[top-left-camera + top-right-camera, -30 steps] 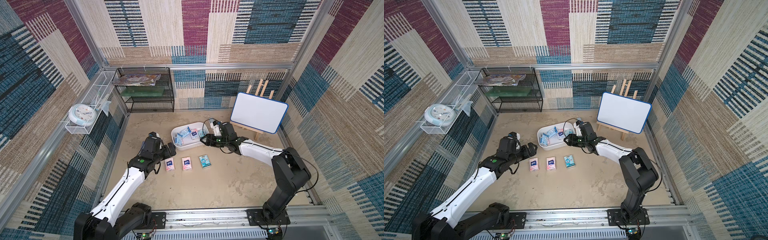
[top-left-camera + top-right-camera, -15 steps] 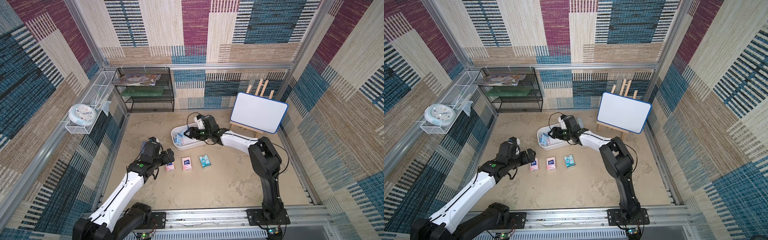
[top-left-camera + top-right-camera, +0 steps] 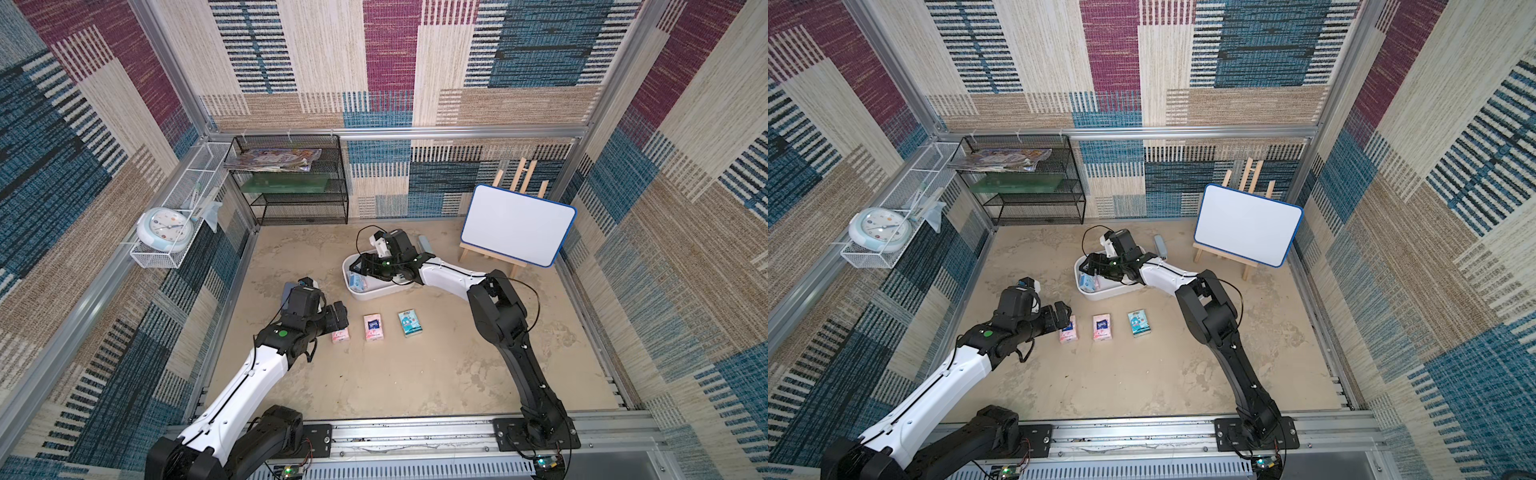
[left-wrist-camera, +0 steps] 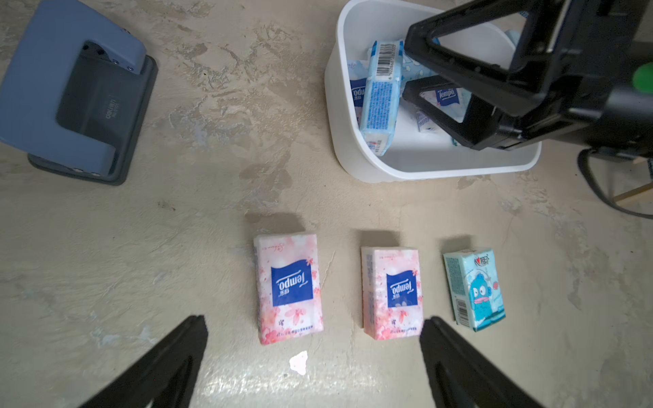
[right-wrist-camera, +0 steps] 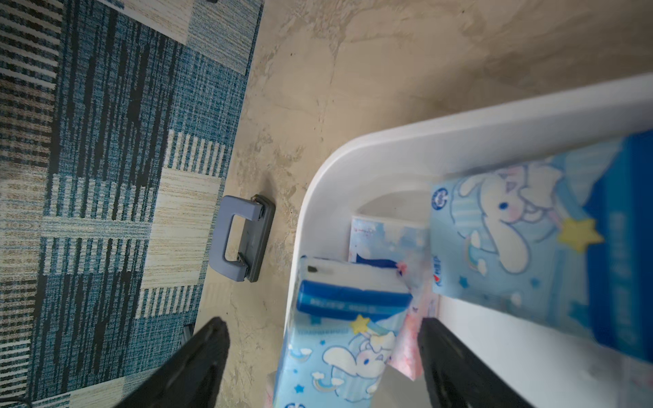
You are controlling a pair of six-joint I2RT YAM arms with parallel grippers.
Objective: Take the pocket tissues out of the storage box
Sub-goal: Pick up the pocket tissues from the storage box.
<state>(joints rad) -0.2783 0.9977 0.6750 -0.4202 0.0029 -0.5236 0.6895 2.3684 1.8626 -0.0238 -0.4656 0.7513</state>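
Observation:
The white storage box (image 3: 376, 294) sits mid-floor, holding several light blue pocket tissues (image 4: 381, 95). Three more lie in a row on the floor in front of it: two pink packets (image 3: 372, 327) (image 4: 288, 288) and a teal one (image 3: 409, 322). My right gripper (image 5: 323, 325) is open and straddles the box's left end wall, one finger outside over the floor and one inside. A cartoon-printed blue packet (image 5: 342, 339) leans on that wall between the jaws, untouched. My left gripper (image 4: 314, 325) hangs open just short of the two pink packets, holding nothing.
A grey-blue hole punch (image 4: 70, 95) lies on the floor left of the box, beside my left wrist. A small grey-blue stapler (image 3: 426, 243) lies behind the box. A whiteboard on an easel (image 3: 517, 224) stands back right, and a black mesh shelf (image 3: 291, 187) back left.
My right gripper has travelled left across the box to its left end and opened wide. My left arm has drawn back slightly toward the near side, still open.

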